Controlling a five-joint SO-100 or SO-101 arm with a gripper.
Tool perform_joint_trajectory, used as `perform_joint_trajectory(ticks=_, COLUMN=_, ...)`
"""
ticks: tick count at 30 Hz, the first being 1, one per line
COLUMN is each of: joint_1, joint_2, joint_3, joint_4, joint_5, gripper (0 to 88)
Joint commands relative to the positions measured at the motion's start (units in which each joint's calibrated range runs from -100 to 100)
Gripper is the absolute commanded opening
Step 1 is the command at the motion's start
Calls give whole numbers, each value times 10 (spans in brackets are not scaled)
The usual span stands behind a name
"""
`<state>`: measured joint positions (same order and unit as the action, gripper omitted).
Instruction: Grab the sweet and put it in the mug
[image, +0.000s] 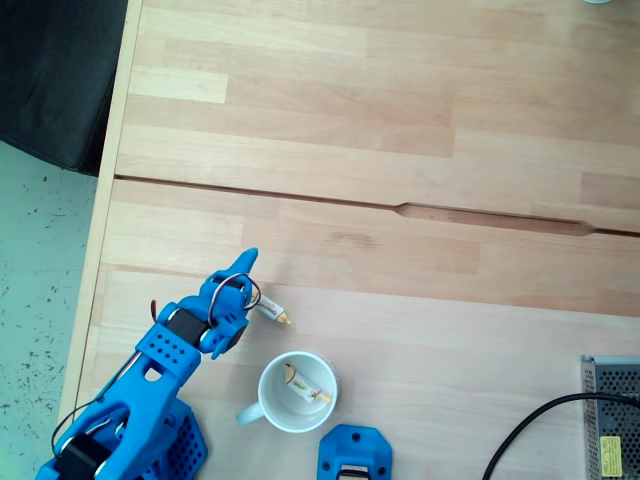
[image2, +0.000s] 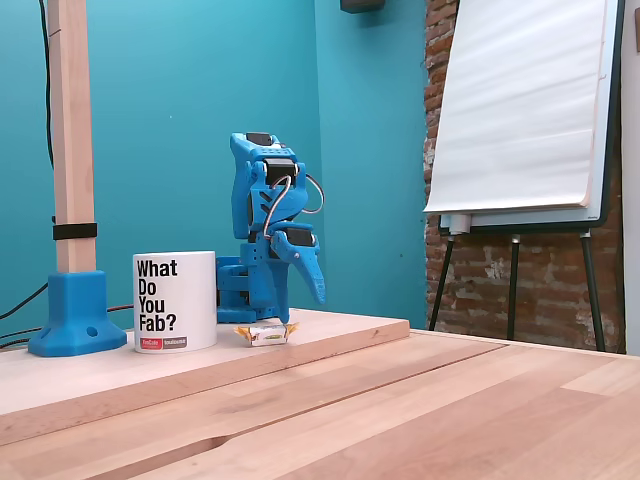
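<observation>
One sweet (image: 272, 313) lies on the table (image: 420, 200) beside the mug (image: 297, 391), under the gripper (image: 243, 268); another sweet (image: 305, 385) sits inside the mug; whether the gripper is spread, I cannot tell.

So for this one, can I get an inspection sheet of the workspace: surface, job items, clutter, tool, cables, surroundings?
Surface: light wooden table with a seam running across it.
Job's things: white mug holding one sweet; a second sweet lies on the table beside the tool.
Clutter: blue base of a wooden post next to the mug; metal mesh box at the table edge.
Tool: tool low over the table next to the loose sweet; open or shut cannot be told.
Cables: black cable by the mesh box.
Surroundings: teal wall, brick wall, flipchart.
</observation>
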<state>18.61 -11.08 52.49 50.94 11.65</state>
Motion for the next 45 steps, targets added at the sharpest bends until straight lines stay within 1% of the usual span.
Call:
perform_joint_trajectory(ticks=1, joint_1=-2, joint_2=-10, joint_3=6, joint_4=2, joint_5=-2, gripper=372)
perform_joint_trajectory(ticks=4, joint_1=-2, joint_2=-10, joint_3=39, joint_4=2, joint_5=-2, gripper=377)
perform_joint_trajectory(ticks=12, joint_1=6, joint_2=-12, joint_3=47, joint_4=3, joint_5=-11, gripper=378)
perform_joint_trajectory(ticks=18, joint_1=40, joint_2=-13, joint_3=40, joint_4=3, joint_5=-37, gripper=378)
perform_joint_trajectory(ticks=23, joint_1=56, joint_2=-13, joint_3=40, joint_4=2, joint_5=-35, gripper=378)
perform_joint_trajectory(ticks=33, joint_1=58, joint_2=-8, joint_3=-6, joint_4=2, joint_5=-41, gripper=368)
perform_joint_trajectory(ticks=45, joint_1=59, joint_2=0, joint_3=0, joint_4=-5, joint_5=-40, gripper=367)
